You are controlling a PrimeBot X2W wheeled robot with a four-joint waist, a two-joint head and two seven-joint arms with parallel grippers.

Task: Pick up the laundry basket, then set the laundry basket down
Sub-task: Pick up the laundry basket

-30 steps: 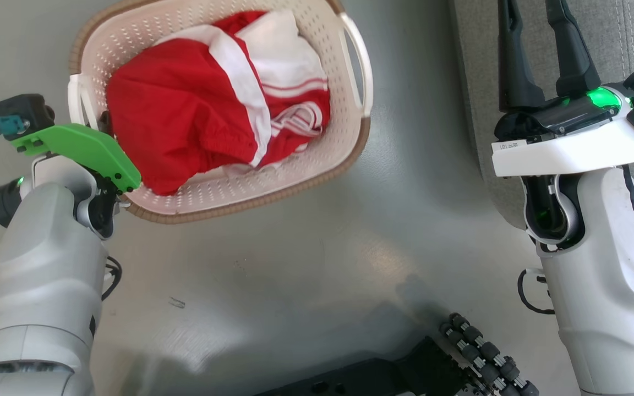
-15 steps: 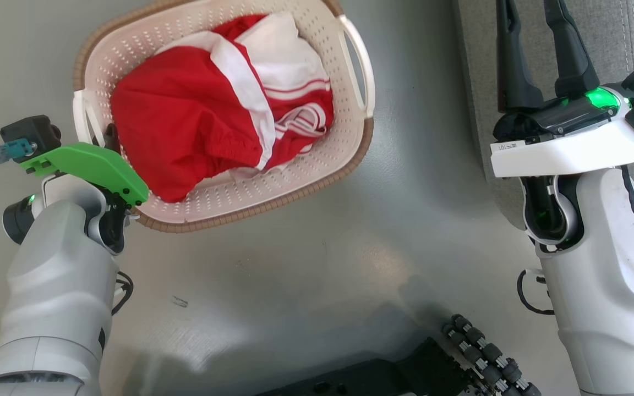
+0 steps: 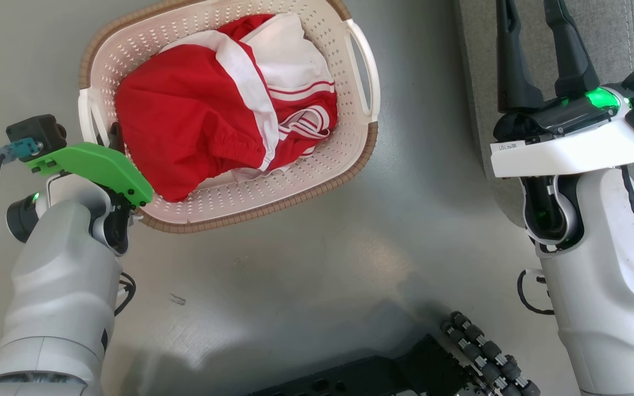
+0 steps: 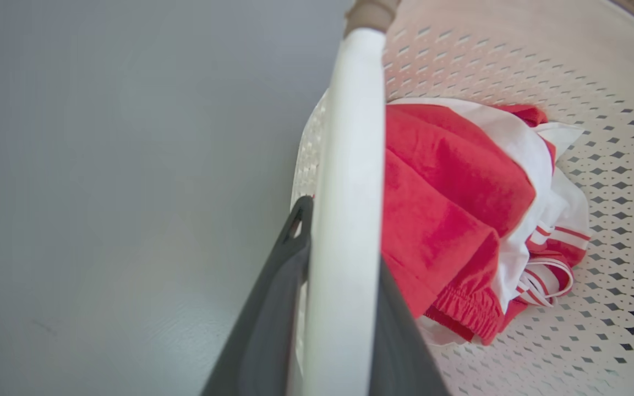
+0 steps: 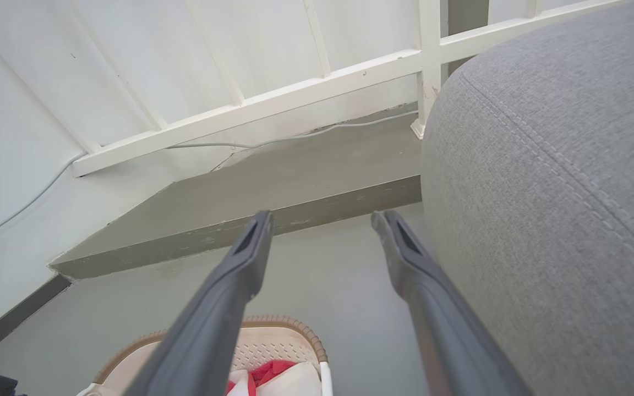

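The laundry basket [image 3: 251,193], cream and perforated with a brown rim, is at the top middle of the head view over the grey floor. It holds red and white clothes [image 3: 196,126]. My left gripper [image 3: 105,135] is shut on the basket's left loop handle [image 3: 88,115]. In the left wrist view the white handle [image 4: 350,137] runs between the two dark fingers of the left gripper [image 4: 344,242], with the clothes [image 4: 449,209] beside it. I cannot tell whether the basket touches the floor. My right gripper [image 3: 534,16] is open and holds nothing, far right of the basket; the right wrist view has only part of the basket [image 5: 273,341], at its bottom edge.
A grey upholstered sofa [image 3: 619,38] stands along the right, under my right arm; it appears as the sofa [image 5: 559,165] in the right wrist view. Beyond lie a low grey step [image 5: 273,203] and a white railing [image 5: 295,93]. My dark base [image 3: 432,368] is at the bottom edge.
The left gripper and the basket it holds have shifted a little to the right and toward me. The right arm has not moved.
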